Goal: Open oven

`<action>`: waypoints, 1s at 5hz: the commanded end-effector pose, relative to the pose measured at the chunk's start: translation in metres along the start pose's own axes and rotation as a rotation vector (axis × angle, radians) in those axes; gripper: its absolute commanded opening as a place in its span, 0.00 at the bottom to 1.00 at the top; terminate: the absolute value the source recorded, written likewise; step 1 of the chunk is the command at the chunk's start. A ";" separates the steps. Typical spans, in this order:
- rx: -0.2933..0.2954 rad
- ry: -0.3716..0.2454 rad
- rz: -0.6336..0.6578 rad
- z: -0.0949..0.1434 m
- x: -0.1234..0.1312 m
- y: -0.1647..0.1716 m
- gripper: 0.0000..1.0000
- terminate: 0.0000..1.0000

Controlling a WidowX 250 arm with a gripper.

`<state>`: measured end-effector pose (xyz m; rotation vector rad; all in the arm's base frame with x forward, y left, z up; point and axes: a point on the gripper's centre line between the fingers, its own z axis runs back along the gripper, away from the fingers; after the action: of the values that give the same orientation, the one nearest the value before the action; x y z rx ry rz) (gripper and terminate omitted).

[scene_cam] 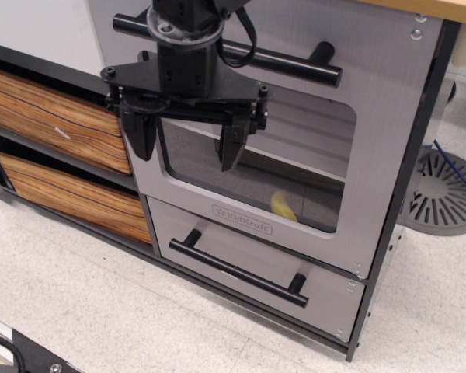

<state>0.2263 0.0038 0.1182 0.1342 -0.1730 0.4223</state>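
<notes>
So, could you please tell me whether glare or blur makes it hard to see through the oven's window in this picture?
In observation.image, the oven window shows only soft, pale reflections, no harsh glare; the white shelf and a slightly blurry yellow object inside remain visible; the gripper, its jaws apart, is sharp and hides part of the window; lighting is even, with faint shadows.

Speckled pale floor (101, 311), wood-grain drawers (54, 116), grey slotted disc (443, 194)

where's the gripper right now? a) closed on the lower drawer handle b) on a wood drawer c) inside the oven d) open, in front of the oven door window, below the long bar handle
d, the gripper hangs with jaws spread in front of the oven window, just under the bar handle, gripping nothing.
</notes>
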 end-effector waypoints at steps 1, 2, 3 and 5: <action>0.000 0.000 0.000 0.000 0.000 0.000 1.00 0.00; -0.069 -0.049 0.269 0.011 0.025 0.013 1.00 0.00; -0.097 -0.064 0.531 0.021 0.049 0.030 1.00 0.00; -0.142 -0.080 0.809 0.019 0.075 0.059 1.00 0.00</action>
<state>0.2659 0.0776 0.1446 -0.0582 -0.2939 1.2118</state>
